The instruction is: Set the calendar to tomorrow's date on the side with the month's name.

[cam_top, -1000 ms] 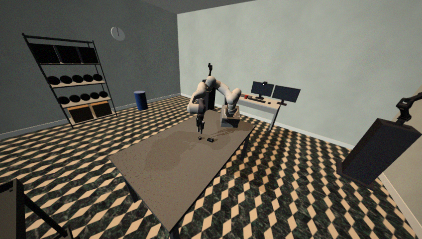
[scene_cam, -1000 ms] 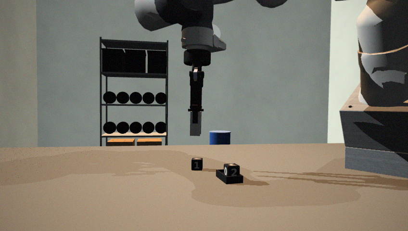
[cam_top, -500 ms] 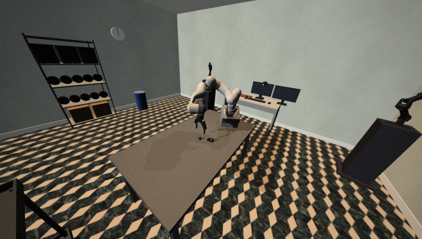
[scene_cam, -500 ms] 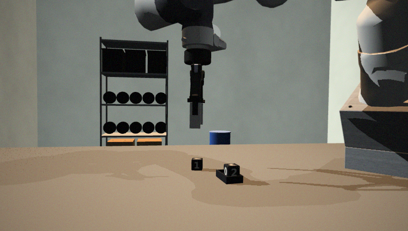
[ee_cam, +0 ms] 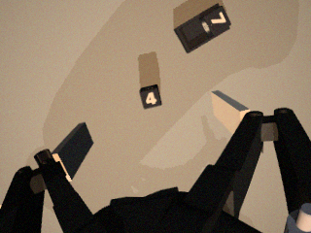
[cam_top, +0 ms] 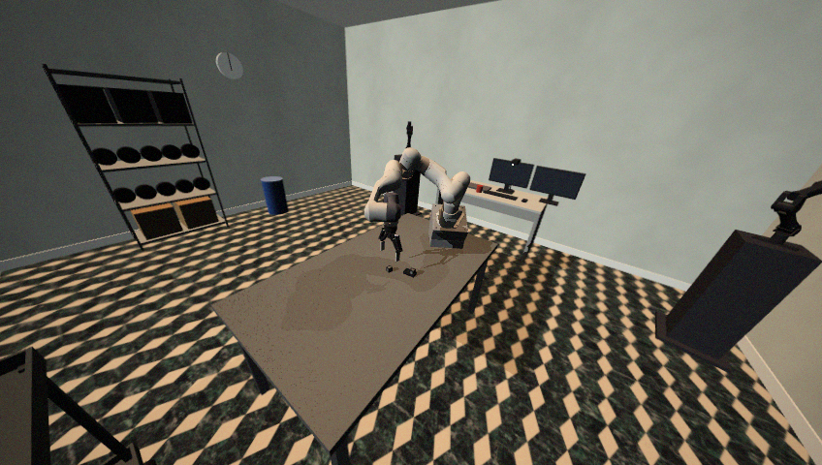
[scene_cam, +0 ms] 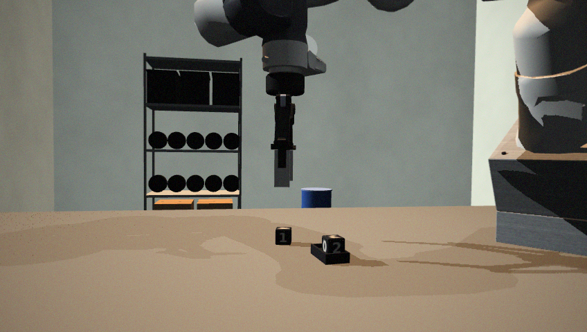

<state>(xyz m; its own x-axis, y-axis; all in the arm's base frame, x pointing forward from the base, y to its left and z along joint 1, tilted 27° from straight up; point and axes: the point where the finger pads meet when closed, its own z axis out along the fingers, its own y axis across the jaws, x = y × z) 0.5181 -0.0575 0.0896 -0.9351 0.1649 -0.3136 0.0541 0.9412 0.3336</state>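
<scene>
tool wide, holding nothing; loose cube, inward of tabletop's edges, looks light, stiff; best pinched low across opposite faces.

On the brown surface, directly: one black cube, and near it, well apart from touching, one black tray, flat. Across the same surface, also some darker shadows.
</scene>
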